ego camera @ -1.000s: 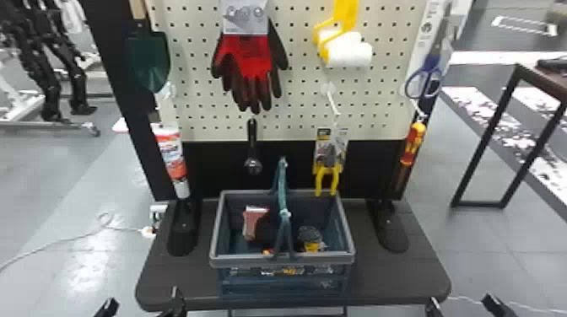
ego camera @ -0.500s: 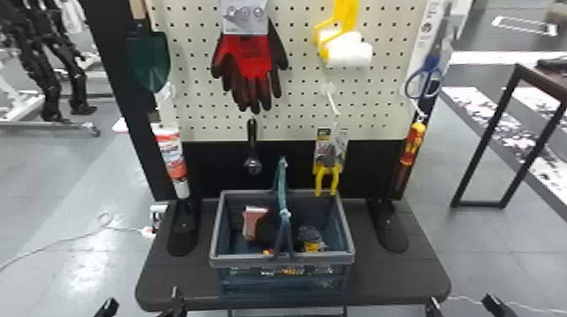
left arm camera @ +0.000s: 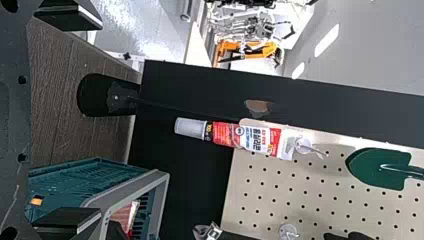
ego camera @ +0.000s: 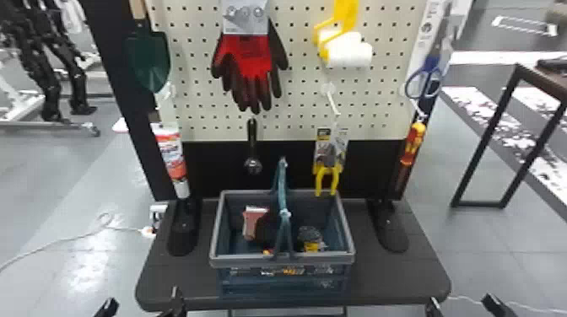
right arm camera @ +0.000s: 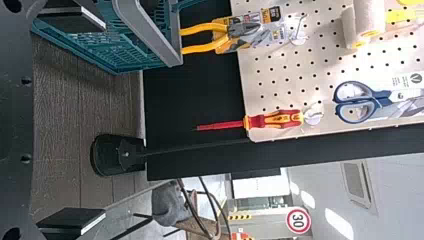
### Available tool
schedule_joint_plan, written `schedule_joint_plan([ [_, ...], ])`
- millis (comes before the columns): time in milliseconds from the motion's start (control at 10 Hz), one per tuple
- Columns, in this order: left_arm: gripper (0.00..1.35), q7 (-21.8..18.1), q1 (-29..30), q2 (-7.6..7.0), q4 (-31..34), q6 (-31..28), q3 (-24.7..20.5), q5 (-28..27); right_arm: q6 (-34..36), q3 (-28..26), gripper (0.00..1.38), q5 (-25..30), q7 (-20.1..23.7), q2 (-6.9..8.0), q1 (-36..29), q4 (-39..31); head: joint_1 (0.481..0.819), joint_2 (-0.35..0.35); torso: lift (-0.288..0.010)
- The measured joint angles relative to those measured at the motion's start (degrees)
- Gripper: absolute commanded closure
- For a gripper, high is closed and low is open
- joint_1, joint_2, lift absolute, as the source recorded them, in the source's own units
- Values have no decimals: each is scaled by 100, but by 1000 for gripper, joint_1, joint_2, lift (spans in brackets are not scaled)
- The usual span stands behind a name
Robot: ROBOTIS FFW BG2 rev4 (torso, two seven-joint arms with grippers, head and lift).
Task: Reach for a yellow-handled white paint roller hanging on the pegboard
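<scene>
The white paint roller (ego camera: 346,49) with its yellow handle hangs at the upper right of the pegboard (ego camera: 198,90) in the head view; the right wrist view has the roller (right arm camera: 361,22) near its upper edge. My left gripper (ego camera: 141,310) is open at the bottom left, in front of the table, low and far from the roller. At the bottom right, my right gripper (ego camera: 462,307) also stands open, well below the roller. In the wrist views, the left gripper (left arm camera: 70,120) and the right gripper (right arm camera: 74,120) have nothing between their fingers.
A grey-rimmed basket (ego camera: 242,260) with several items stands mid-table (ego camera: 392,278), its handle upright. Gloves (ego camera: 253,59), a trowel (ego camera: 149,59), a tube (ego camera: 171,156), a wrench (ego camera: 252,147), pliers (ego camera: 327,177), a screwdriver (ego camera: 413,141) and scissors (ego camera: 426,80) hang around the board.
</scene>
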State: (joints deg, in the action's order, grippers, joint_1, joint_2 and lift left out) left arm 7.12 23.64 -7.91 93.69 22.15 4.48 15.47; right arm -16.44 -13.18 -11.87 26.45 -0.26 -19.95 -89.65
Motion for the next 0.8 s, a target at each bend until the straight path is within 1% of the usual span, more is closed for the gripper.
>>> schedule_joint_plan([
  [800, -1, 0, 0, 0, 0, 0, 0, 0, 0, 0, -1, 0, 0, 0, 0, 0, 549, 0, -100],
])
